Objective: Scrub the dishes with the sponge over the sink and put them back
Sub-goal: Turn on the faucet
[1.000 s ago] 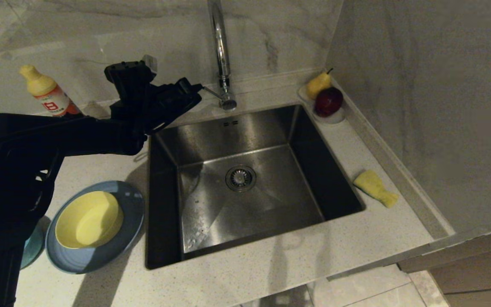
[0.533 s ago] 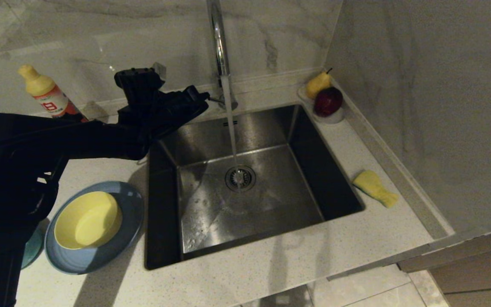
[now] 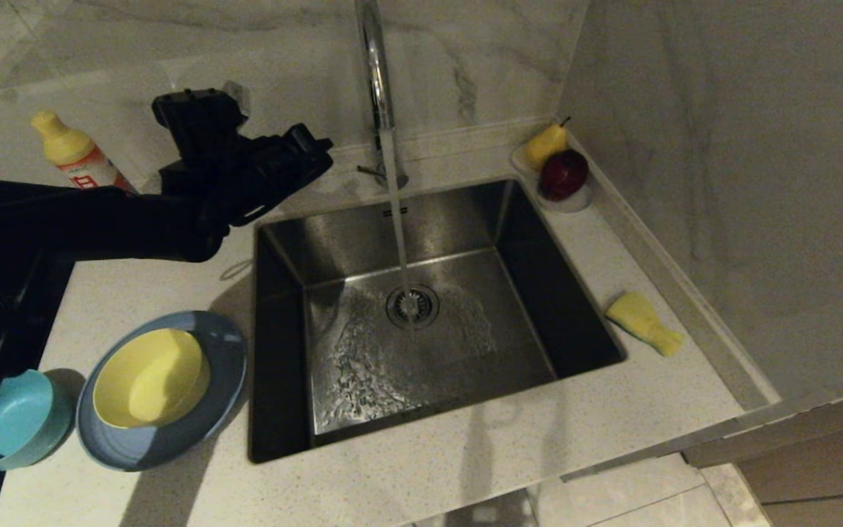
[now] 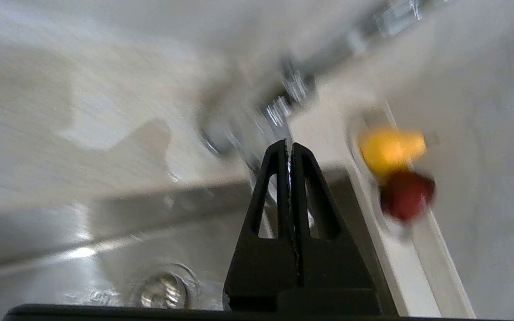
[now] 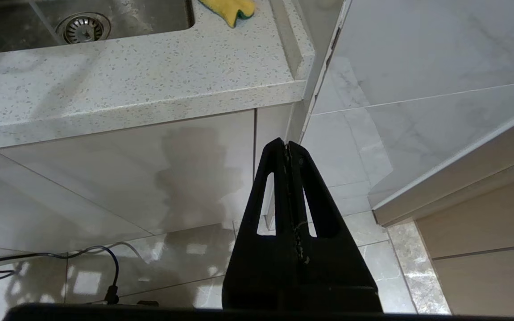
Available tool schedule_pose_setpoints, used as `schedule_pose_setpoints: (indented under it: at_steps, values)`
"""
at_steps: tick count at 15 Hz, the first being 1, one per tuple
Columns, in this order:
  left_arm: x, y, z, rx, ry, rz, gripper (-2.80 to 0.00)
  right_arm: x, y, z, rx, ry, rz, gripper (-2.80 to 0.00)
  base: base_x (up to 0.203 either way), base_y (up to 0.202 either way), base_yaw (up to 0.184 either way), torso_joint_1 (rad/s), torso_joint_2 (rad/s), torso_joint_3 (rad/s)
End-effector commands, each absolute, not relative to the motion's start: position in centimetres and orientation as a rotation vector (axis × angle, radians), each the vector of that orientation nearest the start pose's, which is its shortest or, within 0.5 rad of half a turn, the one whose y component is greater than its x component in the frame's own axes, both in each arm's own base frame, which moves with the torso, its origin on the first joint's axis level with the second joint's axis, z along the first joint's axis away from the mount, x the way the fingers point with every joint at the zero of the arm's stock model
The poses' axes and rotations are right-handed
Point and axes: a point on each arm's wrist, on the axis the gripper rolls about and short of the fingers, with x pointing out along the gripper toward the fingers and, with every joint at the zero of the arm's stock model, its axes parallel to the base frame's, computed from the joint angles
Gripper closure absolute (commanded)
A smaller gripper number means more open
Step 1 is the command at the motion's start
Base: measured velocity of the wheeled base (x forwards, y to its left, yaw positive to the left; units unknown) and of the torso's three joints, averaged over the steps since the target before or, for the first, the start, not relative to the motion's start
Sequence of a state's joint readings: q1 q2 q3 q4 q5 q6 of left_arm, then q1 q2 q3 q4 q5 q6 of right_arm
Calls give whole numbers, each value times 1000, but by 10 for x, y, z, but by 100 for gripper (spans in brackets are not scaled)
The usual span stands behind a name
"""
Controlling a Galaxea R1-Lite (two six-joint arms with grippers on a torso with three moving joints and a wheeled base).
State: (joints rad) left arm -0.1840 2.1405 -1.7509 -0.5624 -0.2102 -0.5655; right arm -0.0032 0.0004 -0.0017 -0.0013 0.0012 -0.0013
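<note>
The steel sink (image 3: 560, 293) has water running from the chrome tap (image 3: 374, 73) onto its drain (image 3: 413, 305). My left gripper (image 3: 323, 152) hovers shut and empty over the counter at the sink's back-left corner, a short way left of the tap; the left wrist view shows its fingers (image 4: 289, 145) pressed together. On the counter left of the sink, a yellow bowl (image 3: 151, 377) rests in the blue-grey plate (image 3: 143, 446), with a teal bowl (image 3: 19, 417) beside them. The sponge (image 3: 645, 322) lies right of the sink. My right gripper (image 5: 287, 145) hangs shut out beyond the counter's front edge.
A detergent bottle (image 3: 74, 157) stands at the back left behind my left arm. A pear (image 3: 546, 145) and a red apple (image 3: 564, 174) sit in a small dish at the back right corner. A marble wall closes the right side.
Water has started running from the tap. My left gripper has drawn back to the left, away from the tap lever. The arm has shifted and the teal bowl now shows.
</note>
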Motion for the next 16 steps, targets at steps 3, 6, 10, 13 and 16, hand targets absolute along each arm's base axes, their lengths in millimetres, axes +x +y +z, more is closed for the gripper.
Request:
schedule_pose_setpoints:
  at_steps: [3, 6, 10, 13, 16]
  values:
    - [374, -64, 341, -526, -154, -410, 0, -23, 0, 76, -2, -3, -2, 0, 0, 0, 0, 0, 0, 0]
    - [300, -48, 378, -430, -181, -376, 0, -23, 0, 76, 0, -3, -2, 0, 0, 0, 0, 0, 0, 0]
    - [190, -25, 373, -330, -147, -311, 0, -23, 0, 76, -1, -3, -2, 0, 0, 0, 0, 0, 0, 0]
    - [109, -15, 354, -281, -183, -299, 0, -23, 0, 76, -2, -3, -2, 0, 0, 0, 0, 0, 0, 0]
    - [46, -9, 315, -264, -143, -308, 0, -23, 0, 76, 0, -3, -2, 0, 0, 0, 0, 0, 0, 0]
